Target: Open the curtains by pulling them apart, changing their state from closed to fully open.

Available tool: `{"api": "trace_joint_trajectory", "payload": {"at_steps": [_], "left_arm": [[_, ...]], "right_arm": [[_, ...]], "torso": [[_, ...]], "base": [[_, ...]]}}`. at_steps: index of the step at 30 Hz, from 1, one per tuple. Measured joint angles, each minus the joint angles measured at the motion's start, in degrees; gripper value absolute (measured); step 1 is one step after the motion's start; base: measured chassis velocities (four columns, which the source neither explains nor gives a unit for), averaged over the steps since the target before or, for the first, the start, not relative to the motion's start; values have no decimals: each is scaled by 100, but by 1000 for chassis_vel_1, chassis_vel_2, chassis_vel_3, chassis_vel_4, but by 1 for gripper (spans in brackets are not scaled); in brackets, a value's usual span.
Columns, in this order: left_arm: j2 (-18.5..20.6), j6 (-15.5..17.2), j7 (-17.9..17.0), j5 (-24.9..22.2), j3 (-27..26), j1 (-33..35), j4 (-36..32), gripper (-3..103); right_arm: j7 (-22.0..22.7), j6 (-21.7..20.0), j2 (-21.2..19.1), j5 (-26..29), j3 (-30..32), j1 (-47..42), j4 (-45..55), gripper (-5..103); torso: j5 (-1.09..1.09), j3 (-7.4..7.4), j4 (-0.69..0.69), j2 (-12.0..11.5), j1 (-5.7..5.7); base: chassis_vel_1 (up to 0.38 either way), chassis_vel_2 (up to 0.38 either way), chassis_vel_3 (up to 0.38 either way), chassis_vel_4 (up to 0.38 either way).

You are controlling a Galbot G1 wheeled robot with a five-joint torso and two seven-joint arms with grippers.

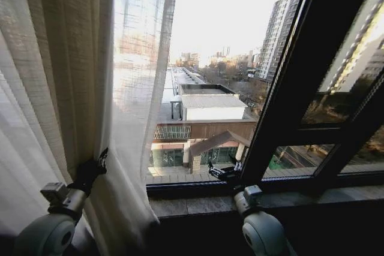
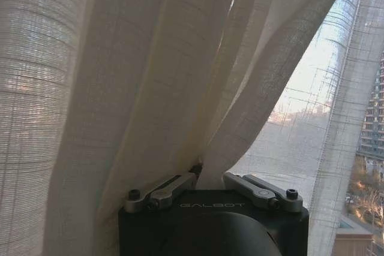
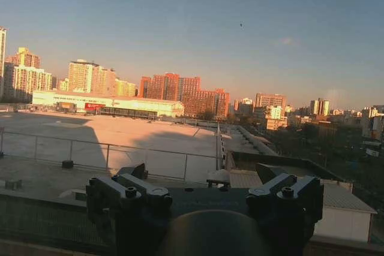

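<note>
The left gripper [image 1: 99, 163] is pinching a gathered fold of the curtain [image 1: 78, 76], and in the left wrist view that gripper [image 2: 201, 175] is showing its fingers drawn in narrow, with the cloth bunching to a point right between them. From the fingers the fabric is running straight up in long pleats, so its long axis is vertical, and the bulk of the panel is lying to the left of the grip, with a broad sheer stretch hanging to the right of it against the glass. The left arm is clearly the nearer one; it is touching the cloth.

The right gripper [image 1: 225, 173] is hovering well apart from the curtain, over the window sill [image 1: 192, 205] and close to the pane, facing the rooftops outside. In the right wrist view this gripper [image 3: 204, 178] is holding nothing, its fingers standing wide.

The curtain is looking sheer and off-white, finely woven, letting daylight through. It is already drawn well to the left, leaving most of the window uncovered.
</note>
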Motion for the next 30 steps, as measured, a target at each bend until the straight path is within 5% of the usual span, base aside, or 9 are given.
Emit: {"api": "trace_joint_trajectory", "payload": {"at_steps": [30], "left_arm": [[-317, -103, -971, 106, -1333, 259, 186, 0]], "right_arm": [[-144, 41, -116, 20, -300, 194, -275, 100]], "torso": [[2, 0, 0, 0, 0]], "base": [[-11, -8, 8, 3]]}}
